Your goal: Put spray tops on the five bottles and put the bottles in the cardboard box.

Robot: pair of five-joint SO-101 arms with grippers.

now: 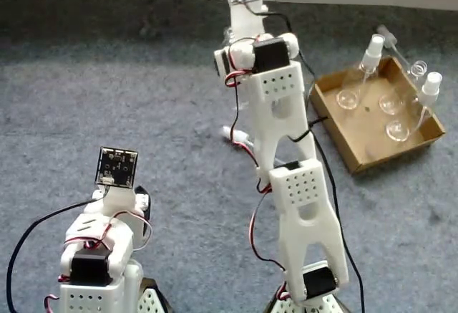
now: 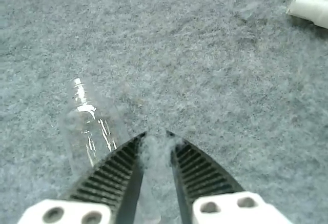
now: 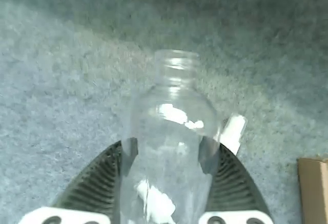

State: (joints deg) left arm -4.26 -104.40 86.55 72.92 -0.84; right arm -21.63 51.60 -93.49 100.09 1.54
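Bottle (image 3: 171, 111), clear and with no top on its open neck, is sitting between the fingers of the right gripper (image 3: 169, 147). We are seeing both ribbed pads pressing on its sides, so the jaws are standing a little open and clamped on it over the grey carpet (image 3: 61, 80). A white spray top (image 3: 233, 131) is lying on the carpet just beside the bottle. A corner of the cardboard box (image 3: 313, 188) is showing near that.

We are seeing the left gripper (image 2: 156, 134) parted by only a narrow gap, with nothing gripped. A second clear bottle (image 2: 92, 126) is lying on its side just beside one finger, and another spray top (image 2: 310, 9) is lying well apart from it.

From the high view, the box (image 1: 365, 123) is holding several bottles (image 1: 358, 80), two showing white tops.
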